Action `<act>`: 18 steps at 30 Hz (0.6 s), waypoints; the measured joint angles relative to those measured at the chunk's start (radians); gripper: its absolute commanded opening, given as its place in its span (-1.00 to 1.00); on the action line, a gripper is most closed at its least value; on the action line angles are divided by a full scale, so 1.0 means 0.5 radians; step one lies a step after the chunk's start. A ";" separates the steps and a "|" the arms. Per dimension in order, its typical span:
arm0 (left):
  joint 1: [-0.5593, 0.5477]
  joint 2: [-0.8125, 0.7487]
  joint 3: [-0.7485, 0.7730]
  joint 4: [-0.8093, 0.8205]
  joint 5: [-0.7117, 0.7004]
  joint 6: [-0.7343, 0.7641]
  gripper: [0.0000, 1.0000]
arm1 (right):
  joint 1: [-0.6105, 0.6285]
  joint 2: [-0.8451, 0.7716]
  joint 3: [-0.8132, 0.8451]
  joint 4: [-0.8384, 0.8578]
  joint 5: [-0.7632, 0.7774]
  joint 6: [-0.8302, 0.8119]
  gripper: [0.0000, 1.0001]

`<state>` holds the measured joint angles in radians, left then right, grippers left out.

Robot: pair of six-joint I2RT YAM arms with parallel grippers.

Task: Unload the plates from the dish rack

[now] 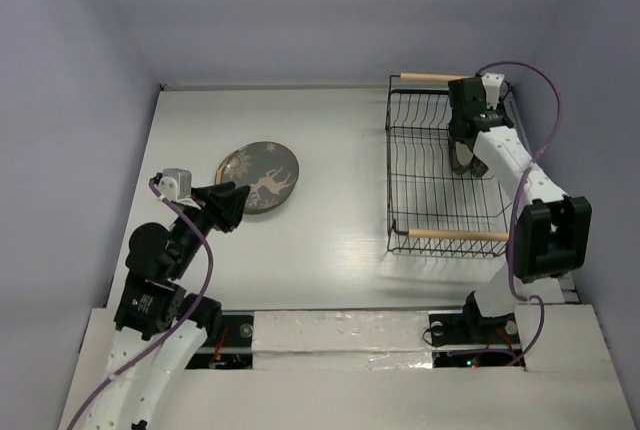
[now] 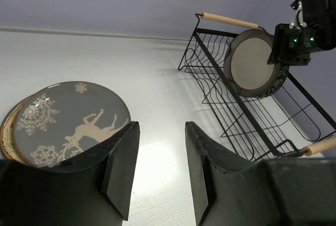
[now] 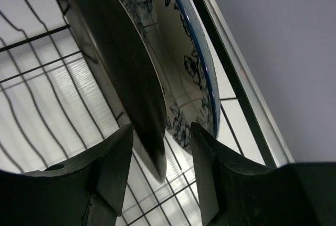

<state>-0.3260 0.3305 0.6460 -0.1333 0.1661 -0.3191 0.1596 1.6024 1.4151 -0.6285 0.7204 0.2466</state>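
The black wire dish rack (image 1: 430, 200) stands at the right, its wooden handles far and near. Two plates stand upright in it: a dark-rimmed plate with a cream centre (image 2: 253, 63) and behind it a white plate with blue flowers (image 3: 186, 58). My right gripper (image 3: 160, 131) is open, down inside the rack, and the dark plate's rim (image 3: 131, 68) sits between its fingers without being pinched. On the table at the left, a grey plate with a deer and snowflakes (image 2: 71, 118) lies on a tan plate (image 2: 5, 131). Just beside that stack, my left gripper (image 2: 161, 126) is open and holds nothing.
The rack (image 2: 247, 110) sits close to the right wall. White table surface (image 1: 340, 180) lies between the plate stack (image 1: 258, 178) and the rack. Grey walls enclose the table on three sides.
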 measured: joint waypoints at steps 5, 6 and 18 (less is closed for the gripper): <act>0.000 0.000 0.000 0.000 0.002 0.000 -0.22 | -0.016 0.161 0.087 0.008 0.028 -0.065 -0.25; 0.000 0.000 0.000 0.000 0.002 -0.001 -0.22 | -0.016 0.187 0.099 0.008 0.036 -0.072 -0.32; -0.017 0.000 0.000 0.001 0.006 0.000 -0.20 | 0.024 0.220 0.137 -0.071 0.118 -0.202 -1.00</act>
<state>-0.3344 0.3305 0.6460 -0.1329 0.1692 -0.3191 0.1715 1.7123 1.4837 -0.6640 0.7795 0.1455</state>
